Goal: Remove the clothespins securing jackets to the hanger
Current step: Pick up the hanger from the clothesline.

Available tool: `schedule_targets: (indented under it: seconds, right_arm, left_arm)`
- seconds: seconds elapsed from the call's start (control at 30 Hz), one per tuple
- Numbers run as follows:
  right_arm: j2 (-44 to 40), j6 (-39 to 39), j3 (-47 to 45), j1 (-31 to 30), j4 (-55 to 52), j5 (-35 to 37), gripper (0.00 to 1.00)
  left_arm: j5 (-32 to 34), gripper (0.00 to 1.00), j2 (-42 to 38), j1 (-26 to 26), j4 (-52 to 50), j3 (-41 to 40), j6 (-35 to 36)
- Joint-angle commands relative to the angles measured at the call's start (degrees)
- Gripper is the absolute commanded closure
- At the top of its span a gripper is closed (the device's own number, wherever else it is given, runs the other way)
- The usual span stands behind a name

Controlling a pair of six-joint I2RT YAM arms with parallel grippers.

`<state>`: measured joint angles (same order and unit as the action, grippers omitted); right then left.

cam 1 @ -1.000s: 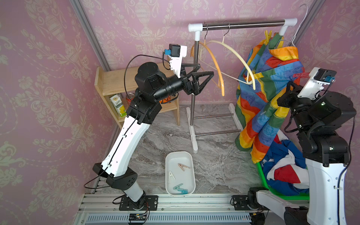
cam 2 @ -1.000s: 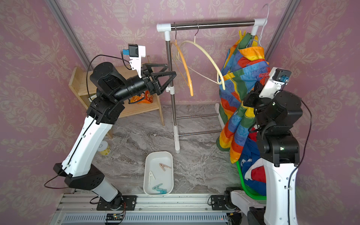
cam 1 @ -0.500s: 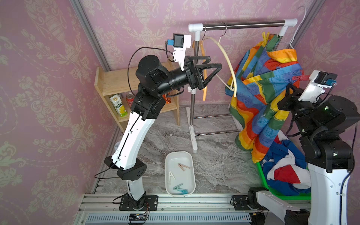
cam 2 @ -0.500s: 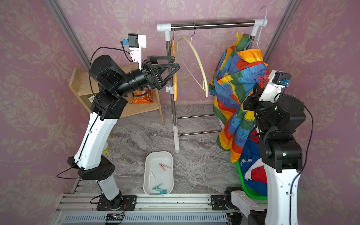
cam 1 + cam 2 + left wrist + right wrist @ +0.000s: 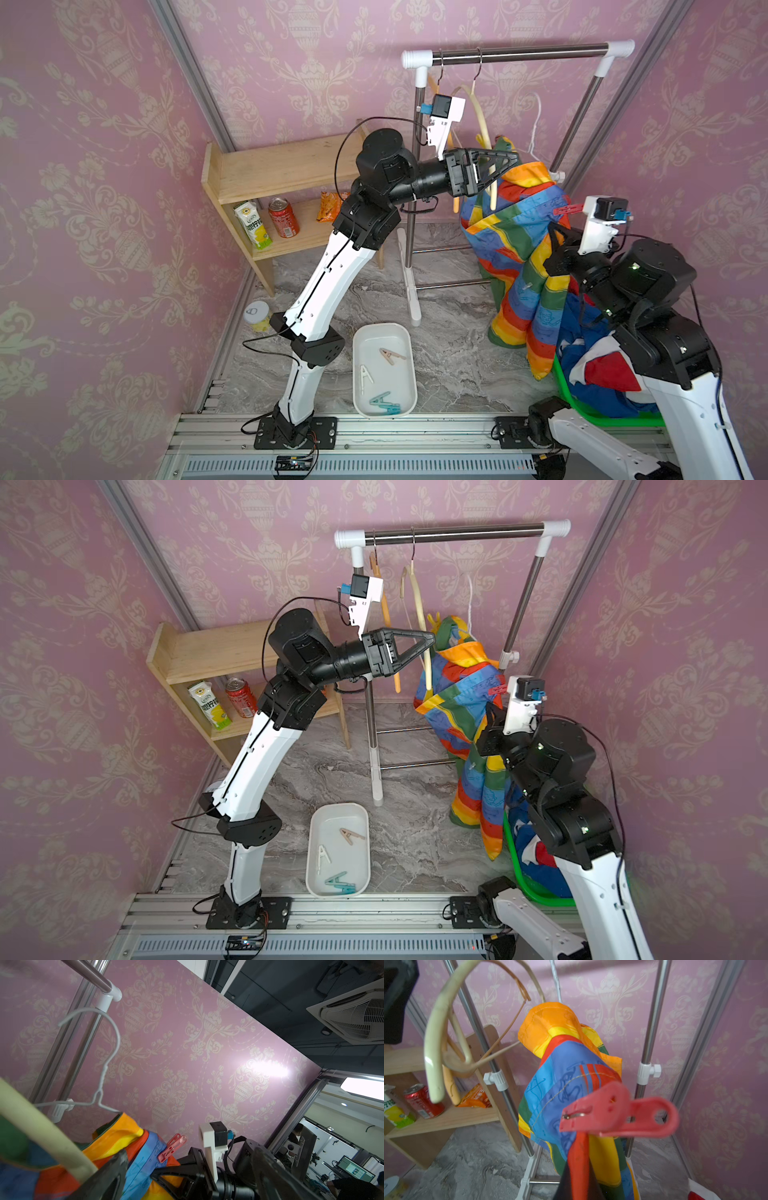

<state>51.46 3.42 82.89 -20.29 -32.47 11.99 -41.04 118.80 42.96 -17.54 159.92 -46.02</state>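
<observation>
Occlusion: fingertips of the right gripper (image 5: 555,232) sit under folds of the rainbow jacket (image 5: 511,249), mid-right in both top views; we can't see the pads.
Cut off: green basket (image 5: 565,386), lower right, is mostly behind the right arm; the blue-red-white jacket (image 5: 598,370) in it shows only in part.
Unclear: teal clothespin (image 5: 384,404) at the tray's near end, maybe 2 overlapping, we can't tell.
Hook: wire hanger (image 5: 102,1080) has its shoulders inside the rainbow jacket; the hook hangs below the rail (image 5: 519,52), not on it.
Left side: left gripper (image 5: 514,161), upper ctr, jaws spread wide w/ nothing grasped. The cream hanger (image 5: 432,1049) runs right by one finger; whether it touches we can't tell.
Right side: right gripper clenched, apparently pinching rainbow jacket fabric just below the red clothespin (image 5: 612,1113).
Pins on cloth: 2. Red on a fold, yellow clothespin (image 5: 434,619) at the collar.
Pins in tray: white tray (image 5: 397,380), bottom ctr, holds beige-pink clothespin (image 5: 390,356) x1, white clothespin (image 5: 365,376) x1, plus the teal.
Jackets: we count 2.
Hangers: 3. Cream & tan wooden hanger (image 5: 397,681) on the rail, wire one off it.
</observation>
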Motion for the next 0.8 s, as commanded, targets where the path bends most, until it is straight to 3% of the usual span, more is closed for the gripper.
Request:
schedule_targets:
  seconds: [0.0,0.33,0.77]
  right_arm:
    - [-1.6,-4.0,-0.6,-4.5,8.2,7.8,1.00]
    - [-8.1,-4.9,-3.1,-5.9,9.2,14.7,1.00]
    - [-8.8,-0.4,-4.3,-6.0,6.6,3.4,1.00]
  left_arm:
    - [0.6,0.07,1.2,2.7,-1.4,0.3,-1.2]
    - [9.0,0.09,2.8,7.0,-11.1,0.4,4.7]
    - [21.4,0.08,6.4,13.0,-15.5,2.7,9.2]
